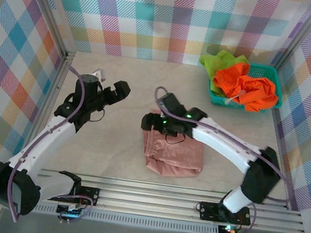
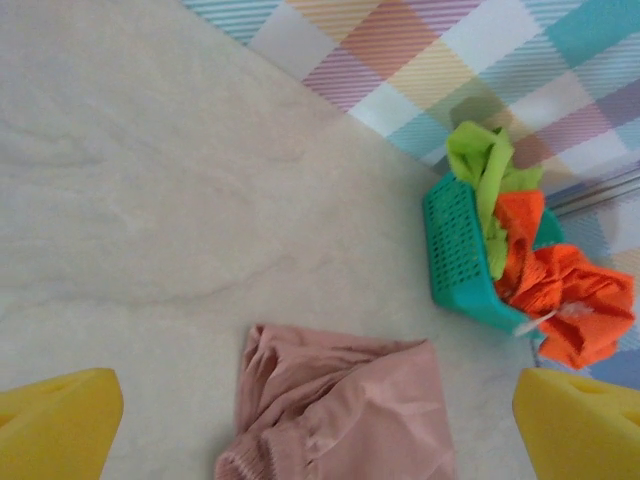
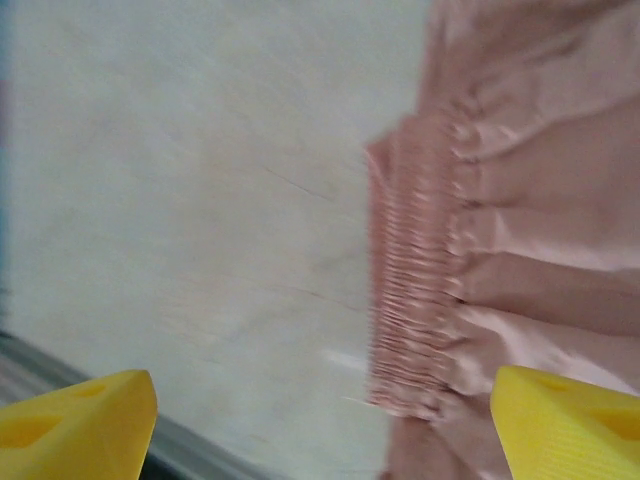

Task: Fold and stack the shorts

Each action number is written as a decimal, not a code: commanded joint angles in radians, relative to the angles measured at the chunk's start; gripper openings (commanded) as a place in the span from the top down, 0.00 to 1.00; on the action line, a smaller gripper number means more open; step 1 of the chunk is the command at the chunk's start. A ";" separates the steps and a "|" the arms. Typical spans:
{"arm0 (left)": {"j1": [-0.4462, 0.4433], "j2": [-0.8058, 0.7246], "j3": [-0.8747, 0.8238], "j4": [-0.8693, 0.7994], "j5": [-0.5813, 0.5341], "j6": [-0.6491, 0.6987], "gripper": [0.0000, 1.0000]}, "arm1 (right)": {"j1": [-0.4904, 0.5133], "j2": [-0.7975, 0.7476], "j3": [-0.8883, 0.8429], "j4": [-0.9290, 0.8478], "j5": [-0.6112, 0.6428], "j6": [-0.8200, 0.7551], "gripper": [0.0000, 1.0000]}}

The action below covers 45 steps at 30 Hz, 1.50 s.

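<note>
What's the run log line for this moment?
left gripper open, above table | right gripper open, at pink shorts waistband | pink shorts on table | orange shorts and green shorts bunched in basket

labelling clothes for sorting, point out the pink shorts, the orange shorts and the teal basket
pink shorts (image 1: 176,154), top external view, middle of the fabric
orange shorts (image 1: 246,86), top external view, crumpled middle
teal basket (image 2: 455,240), left wrist view, mesh side wall

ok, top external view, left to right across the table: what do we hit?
left gripper → pink shorts → teal basket, with the green shorts then the orange shorts piled in it.
</note>
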<state>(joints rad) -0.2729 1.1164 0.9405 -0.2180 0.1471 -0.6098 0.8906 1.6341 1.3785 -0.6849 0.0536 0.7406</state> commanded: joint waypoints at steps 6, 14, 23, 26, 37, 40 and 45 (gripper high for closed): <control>0.006 -0.094 -0.148 -0.087 0.006 0.009 0.00 | 0.104 0.362 0.356 -0.381 0.201 -0.078 0.24; 0.006 -0.132 -0.199 -0.070 0.026 -0.016 0.00 | 0.111 0.548 0.468 -0.413 0.195 -0.058 0.42; 0.006 -0.187 -0.232 -0.074 -0.024 -0.029 0.00 | 0.098 0.621 0.417 -0.404 0.235 -0.092 0.59; 0.006 -0.205 -0.232 -0.091 -0.045 -0.031 0.00 | 0.070 0.605 0.357 -0.377 0.223 -0.111 0.71; 0.006 -0.222 -0.236 -0.089 -0.064 -0.031 0.00 | -0.119 0.454 0.030 -0.275 0.219 -0.272 0.86; 0.006 -0.222 -0.236 -0.087 -0.066 -0.032 0.00 | -0.197 0.404 -0.048 -0.248 0.225 -0.323 0.86; 0.006 -0.225 -0.239 -0.083 -0.069 -0.031 0.00 | -0.339 0.349 -0.132 -0.223 0.256 -0.409 0.86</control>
<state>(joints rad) -0.2657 0.9066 0.7055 -0.3332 0.0906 -0.6357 0.6086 1.9381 1.3262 -0.9016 0.2867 0.4122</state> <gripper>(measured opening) 0.998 0.145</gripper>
